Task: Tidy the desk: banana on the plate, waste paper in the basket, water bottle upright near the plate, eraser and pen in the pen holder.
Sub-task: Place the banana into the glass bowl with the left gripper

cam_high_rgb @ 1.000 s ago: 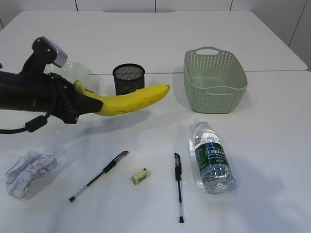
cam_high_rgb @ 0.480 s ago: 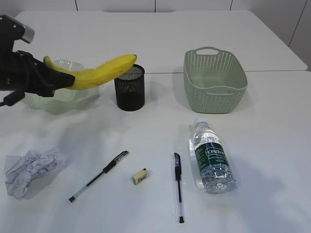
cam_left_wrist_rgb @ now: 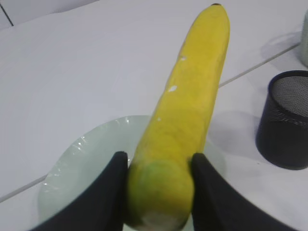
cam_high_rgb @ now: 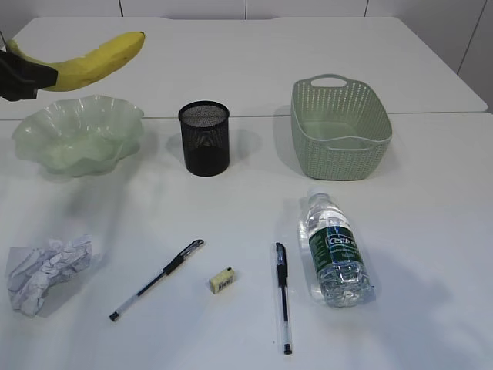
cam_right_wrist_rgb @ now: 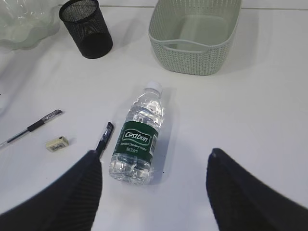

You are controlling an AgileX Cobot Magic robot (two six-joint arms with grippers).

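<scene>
The banana (cam_high_rgb: 88,60), clamped in the left gripper's (cam_left_wrist_rgb: 159,166) jaws, has been carried up over the plate (cam_high_rgb: 46,146), so only lowering remains; the right gripper's (cam_right_wrist_rgb: 154,166) jaws stand apart.

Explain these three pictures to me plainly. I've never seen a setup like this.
This is a two-armed robot tidying a white table. The wide picture looks at the table from the front. The other two come from cameras on each wrist. The left claw holds a banana above a pale green plate. The right claw is open and empty, held back from a water bottle lying on its side. Also on the table: a black mesh pen holder, a green basket, crumpled paper, two pens and an eraser.
</scene>
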